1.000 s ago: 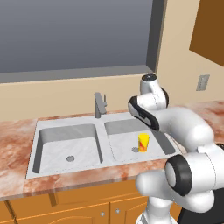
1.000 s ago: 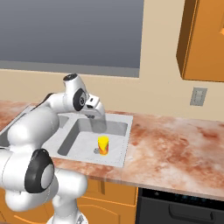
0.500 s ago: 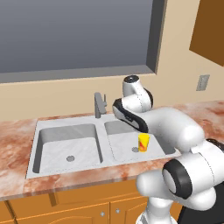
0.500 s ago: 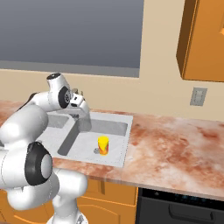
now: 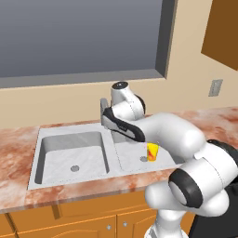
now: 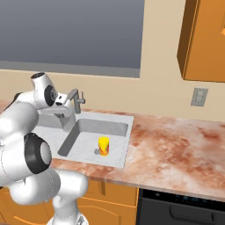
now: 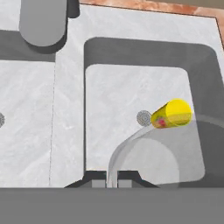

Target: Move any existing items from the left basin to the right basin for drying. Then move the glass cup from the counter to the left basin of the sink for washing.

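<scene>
The yellow cup (image 5: pixel 152 151) (image 6: pixel 103 146) (image 7: pixel 172 113) stands in the right basin (image 5: pixel 128 158) (image 7: pixel 122 92) next to its drain. My gripper (image 7: pixel 112 180) hovers over this basin's near side, close to the divider, shut on the wall of the glass cup (image 7: pixel 148 162). The cup shows as a translucent grey round shape just beyond the fingertips. The left basin (image 5: pixel 69 151) (image 7: pixel 26 109) holds nothing but its drain. From the base views, my hand sits beside the tap (image 6: pixel 77 100), above the middle of the sink.
The upright tap (image 7: pixel 43 22) rises at the sink's back rim, close to my hand. Marbled counter (image 6: pixel 176 145) runs right of the sink, with a wall outlet (image 6: pixel 199 97) and an orange cabinet (image 6: pixel 204 39) above. A dark oven front (image 6: pixel 184 206) sits below.
The arm has swung left from above the right basin's right side to the sink's middle beside the tap. The yellow cup has stayed put.
</scene>
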